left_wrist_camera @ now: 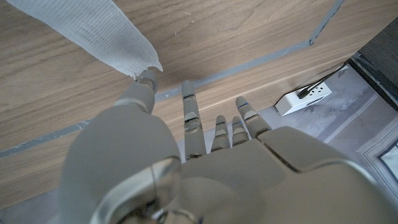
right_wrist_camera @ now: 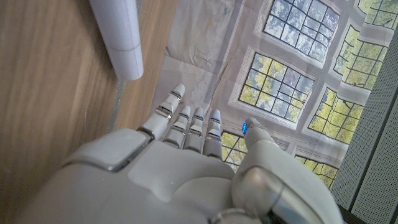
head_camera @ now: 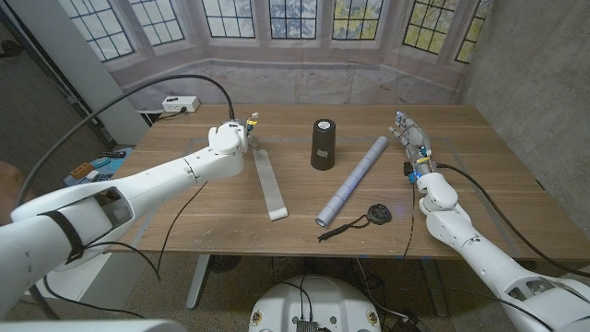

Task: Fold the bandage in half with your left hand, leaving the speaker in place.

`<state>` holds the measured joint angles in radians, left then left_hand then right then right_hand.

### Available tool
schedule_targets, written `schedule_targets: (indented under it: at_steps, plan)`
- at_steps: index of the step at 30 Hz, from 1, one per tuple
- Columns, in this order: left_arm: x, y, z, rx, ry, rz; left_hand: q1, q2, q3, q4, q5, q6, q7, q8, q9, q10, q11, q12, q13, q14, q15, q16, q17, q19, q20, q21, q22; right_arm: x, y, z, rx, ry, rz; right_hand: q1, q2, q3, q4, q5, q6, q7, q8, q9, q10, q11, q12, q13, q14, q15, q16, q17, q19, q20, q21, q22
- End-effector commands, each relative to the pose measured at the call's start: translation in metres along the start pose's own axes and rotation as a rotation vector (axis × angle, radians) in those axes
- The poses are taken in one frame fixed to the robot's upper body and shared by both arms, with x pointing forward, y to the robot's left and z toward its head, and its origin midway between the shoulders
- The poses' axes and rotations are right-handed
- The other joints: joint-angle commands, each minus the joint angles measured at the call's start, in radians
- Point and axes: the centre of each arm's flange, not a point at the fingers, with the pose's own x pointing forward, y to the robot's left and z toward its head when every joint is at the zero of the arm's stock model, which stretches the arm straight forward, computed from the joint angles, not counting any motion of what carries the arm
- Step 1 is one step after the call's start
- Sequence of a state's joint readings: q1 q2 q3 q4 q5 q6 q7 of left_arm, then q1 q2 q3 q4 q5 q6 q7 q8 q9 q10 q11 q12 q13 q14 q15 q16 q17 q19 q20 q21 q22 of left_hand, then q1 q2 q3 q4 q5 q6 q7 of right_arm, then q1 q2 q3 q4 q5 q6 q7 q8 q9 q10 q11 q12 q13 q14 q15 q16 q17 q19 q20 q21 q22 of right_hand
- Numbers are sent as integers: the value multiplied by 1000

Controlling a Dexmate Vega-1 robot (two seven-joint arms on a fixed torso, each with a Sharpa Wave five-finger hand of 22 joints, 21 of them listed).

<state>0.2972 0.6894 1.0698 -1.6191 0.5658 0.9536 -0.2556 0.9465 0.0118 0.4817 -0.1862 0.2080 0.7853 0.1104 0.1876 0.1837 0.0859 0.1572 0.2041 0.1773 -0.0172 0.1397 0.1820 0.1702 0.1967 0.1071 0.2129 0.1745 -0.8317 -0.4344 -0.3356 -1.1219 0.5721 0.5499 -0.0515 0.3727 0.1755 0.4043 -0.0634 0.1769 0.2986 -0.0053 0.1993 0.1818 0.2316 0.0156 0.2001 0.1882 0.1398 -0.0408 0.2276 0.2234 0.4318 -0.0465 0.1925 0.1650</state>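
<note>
bandage: I've got the bandage (head_camera: pixel 271 185) laid out as one long flat strip on the table (head_camera: pixel 479 198), running from its far end by my left hand down to a near end that sits towards the table's front edge. Not folded yet.

left hand: my left hand (head_camera: pixel 232 139) sits at the strip's far end, just left of it. In the wrist view the left hand (left_wrist_camera: pixel 186 155) has one fingertip (left_wrist_camera: pixel 148 78) right at the corner of the bandage (left_wrist_camera: pixel 93 31), touching it or as good as. The other fingers reach past it over bare wood, slightly apart, not closed on anything. Can't tell if there's any pinch under that corner, looks like just contact to me.

right hand: my right hand (head_camera: pixel 412 136) is parked at the far right of the table, fingers straight and loosely apart, holding nothing. Wrist view shows the right hand (right_wrist_camera: pixel 186 162) the same way, with the tube's (right_wrist_camera: pixel 119 34) end off to the left of the fingertips.

speaker: the dark cylinder speaker (head_camera: pixel 323 144) stands upright mid table, right of the bandage and well apart from it.

tube: the pale rolled tube (head_camera: pixel 353 180) lies diagonally between speaker and right hand.

other bits: a small black disc with a cord (head_camera: pixel 369 217) lies near the tube's front end.
</note>
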Motion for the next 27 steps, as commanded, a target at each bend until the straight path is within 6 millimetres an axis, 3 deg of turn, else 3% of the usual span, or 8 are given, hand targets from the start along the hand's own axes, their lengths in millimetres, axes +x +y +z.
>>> schedule_targets:
  at_steps: [1,27]
  plan:
    - [-8,-11,-7,-17,6,42,22,-2,11,0,7,-7,1,2,6,11,2,1,1,10,1,4,1,9,3,-5,3,2,1,-1,2,-4,8,7,1,2,-5,1,12,0,1,0,8,8,1,2,10,-23,5,1,7,-41,0,3]
    - [0,-32,1,-9,-40,108,74,-7,11,7,12,6,-13,9,8,45,-8,6,1,45,-12,7,1,29,-4,-2,5,-4,-3,-5,-3,11,-6,7,0,3,-6,1,21,4,-1,1,9,9,0,2,11,-22,5,1,8,-40,-1,3]
